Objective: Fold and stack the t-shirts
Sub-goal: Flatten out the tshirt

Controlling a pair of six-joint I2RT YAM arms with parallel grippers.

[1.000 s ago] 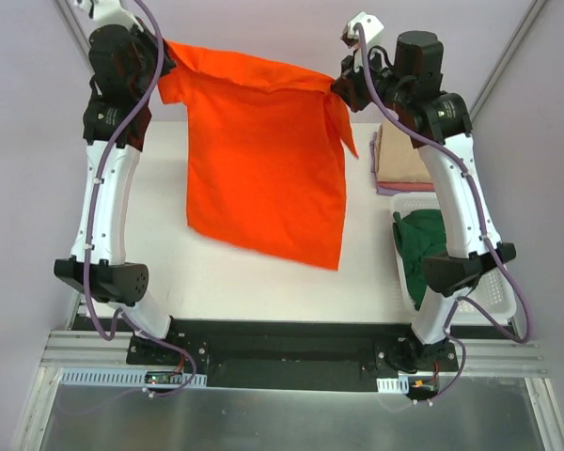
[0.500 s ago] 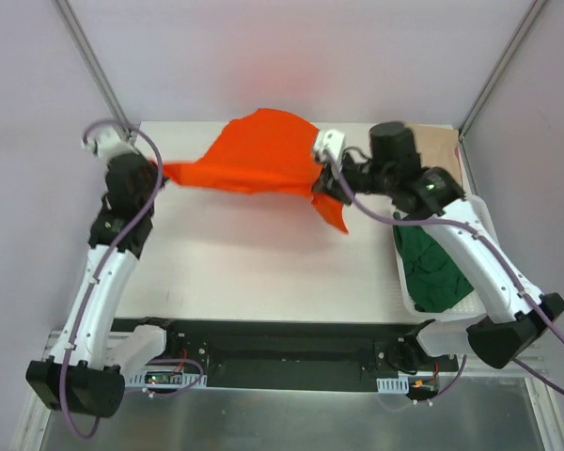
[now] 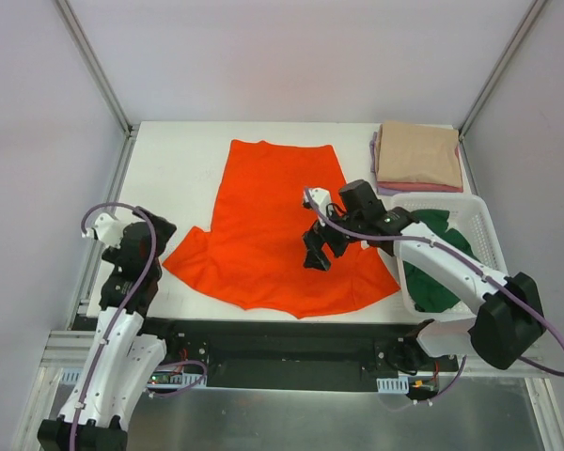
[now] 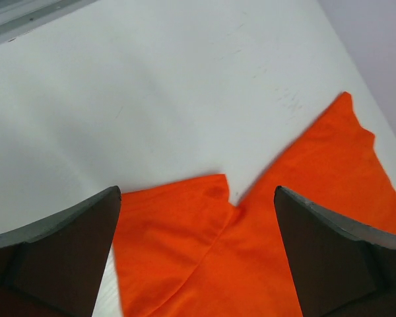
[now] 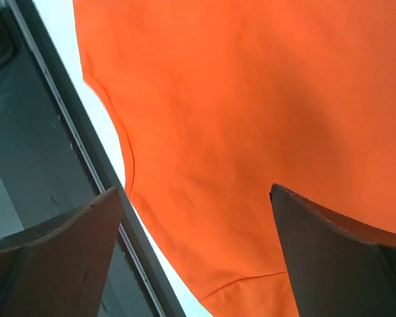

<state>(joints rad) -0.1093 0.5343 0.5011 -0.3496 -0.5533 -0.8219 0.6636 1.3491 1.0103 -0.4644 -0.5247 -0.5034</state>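
Nearest the arms' bases, the orange t-shirt (image 3: 273,221) lies spread flat on the white table (image 3: 179,169). Its wide sleeved end reaches almost to the near edge. The left gripper (image 3: 160,237) hovers at the shirt's left sleeve, just off the cloth's corner. In the left wrist view its fingers (image 4: 59,244) stand wide apart with nothing between them. The sleeve's edge and a patch of bare table show in the gap of the left gripper (image 4: 197,191), and the orange t-shirt (image 4: 303,218) runs off to the right.

The right gripper (image 3: 315,258) is over the shirt's body, right of its middle, and points down toward the near edge. Its fingers (image 5: 343,251) are likewise spread and empty. The right gripper (image 5: 195,190) looks straight onto the orange t-shirt (image 5: 251,99). A curved seam, a strip of table and the dark rail (image 5: 46,165) at the table's edge show on the left of that view. The tips do not touch the cloth.

Farther back, the shirt narrows to a straight hem near the far edge. To the right, the white slatted basket (image 3: 479,214) holds a crumpled dark green t-shirt (image 3: 432,272). Beyond the basket, in the far right corner, sits a folded stack. A beige t-shirt (image 3: 416,155) is on top, with pink (image 3: 423,187) and lilac (image 3: 374,150) edges showing beneath it.
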